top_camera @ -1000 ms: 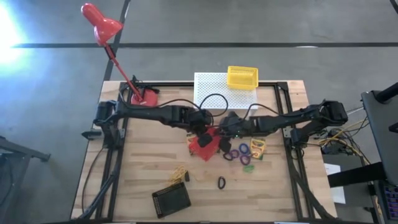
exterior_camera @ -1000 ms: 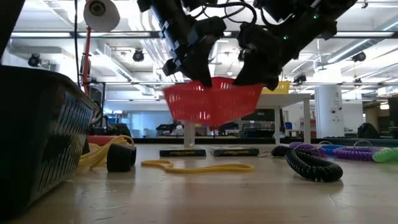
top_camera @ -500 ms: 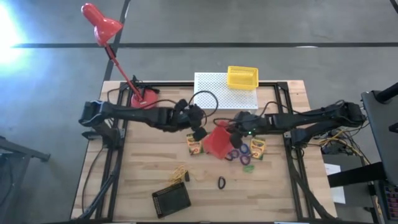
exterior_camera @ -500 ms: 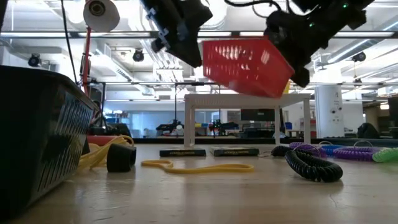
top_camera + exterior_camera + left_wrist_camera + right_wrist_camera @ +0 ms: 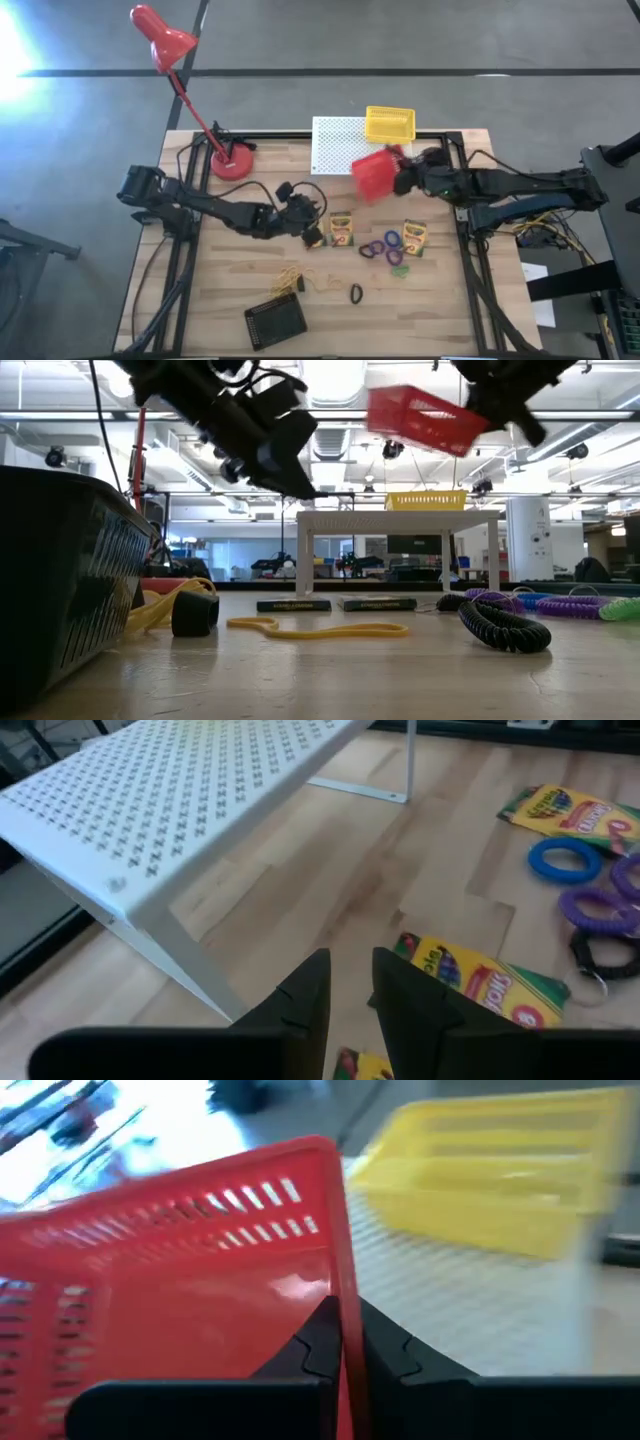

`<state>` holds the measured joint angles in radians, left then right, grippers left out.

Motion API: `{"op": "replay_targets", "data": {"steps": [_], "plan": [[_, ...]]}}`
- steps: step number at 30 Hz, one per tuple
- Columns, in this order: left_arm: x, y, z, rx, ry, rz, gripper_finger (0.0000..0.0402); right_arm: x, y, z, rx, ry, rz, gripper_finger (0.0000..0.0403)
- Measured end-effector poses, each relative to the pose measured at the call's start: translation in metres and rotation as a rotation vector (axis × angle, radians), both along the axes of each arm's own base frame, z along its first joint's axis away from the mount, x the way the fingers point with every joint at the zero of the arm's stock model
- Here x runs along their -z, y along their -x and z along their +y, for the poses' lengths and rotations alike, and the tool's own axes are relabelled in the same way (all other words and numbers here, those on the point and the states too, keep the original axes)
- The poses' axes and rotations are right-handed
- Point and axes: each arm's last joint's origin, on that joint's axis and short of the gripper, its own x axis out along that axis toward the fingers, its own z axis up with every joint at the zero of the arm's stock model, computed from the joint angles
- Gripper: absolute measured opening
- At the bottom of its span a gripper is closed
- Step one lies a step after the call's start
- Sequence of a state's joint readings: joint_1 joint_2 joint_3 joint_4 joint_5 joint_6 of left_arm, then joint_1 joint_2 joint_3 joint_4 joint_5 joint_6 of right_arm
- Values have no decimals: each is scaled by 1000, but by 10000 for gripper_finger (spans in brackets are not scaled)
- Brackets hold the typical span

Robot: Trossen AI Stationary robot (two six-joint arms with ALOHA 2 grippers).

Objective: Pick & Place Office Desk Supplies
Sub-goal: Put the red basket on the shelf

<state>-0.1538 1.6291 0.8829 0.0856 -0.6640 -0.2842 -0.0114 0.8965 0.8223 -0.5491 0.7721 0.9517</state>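
Note:
My right gripper [image 5: 401, 181] [image 5: 345, 1318] is shut on a red slotted basket [image 5: 371, 175] [image 5: 420, 418], held in the air beside the white perforated stand [image 5: 340, 143]. My left gripper [image 5: 311, 234] [image 5: 350, 970] hovers low over the crayon boxes, its fingers a narrow gap apart and touching nothing. Two crayon boxes [image 5: 342, 228] [image 5: 414, 236] lie flat on the table, and a third [image 5: 365, 1065] shows just under the left fingers. Purple, blue and green rings [image 5: 385, 248] lie between the boxes, with a black ring [image 5: 356, 293] nearer. The yellowish rubber-band tangle [image 5: 288, 280] lies on the table. My right gripper pinches one wall of the red basket at its rim [image 5: 338, 1260], one finger on each side of the thin wall. The fingers come about level from the table's right side. The basket is lifted clear of the table and tilted.
A yellow basket [image 5: 390, 124] sits on the stand's far right corner. A black basket [image 5: 275, 320] stands near the near edge. The red lamp's base [image 5: 232, 158] is at the far left, its head [image 5: 160, 35] beyond the table.
My left gripper let go of the red basket and shifted slightly to the left, staying level. My right gripper carried the basket up and toward the far right, over to the stand, tipping it. A crayon box that the basket covered now shows.

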Motion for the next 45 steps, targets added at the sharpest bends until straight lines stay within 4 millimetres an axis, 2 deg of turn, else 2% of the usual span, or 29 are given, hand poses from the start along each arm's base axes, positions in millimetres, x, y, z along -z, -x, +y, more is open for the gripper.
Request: {"op": "replay_targets", "data": {"steps": [5, 9, 17, 27, 32, 38, 42, 45], "plan": [[11, 9, -1, 4, 6, -34, 81, -6, 19, -12, 193, -62, 68, 12], [16, 12, -1, 7, 13, -74, 81, -7, 16, -20, 246, -80, 92, 12], [20, 16, -3, 4, 37, -108, 81, 9, 5, -38, 316, -176, 148, 12], [23, 19, -11, 33, 40, -106, 81, 25, -4, -52, 355, -235, 212, 18], [23, 19, -13, 39, 40, -108, 81, 29, -8, -54, 352, -232, 235, 47], [23, 19, -16, 45, 44, -112, 81, 26, -9, -55, 353, -188, 212, 104], [23, 20, -19, 54, 46, -113, 81, 13, -4, -54, 336, -100, 224, 140], [23, 20, -20, 57, 50, -115, 81, -2, 1, -52, 244, -47, 269, 157]]}}
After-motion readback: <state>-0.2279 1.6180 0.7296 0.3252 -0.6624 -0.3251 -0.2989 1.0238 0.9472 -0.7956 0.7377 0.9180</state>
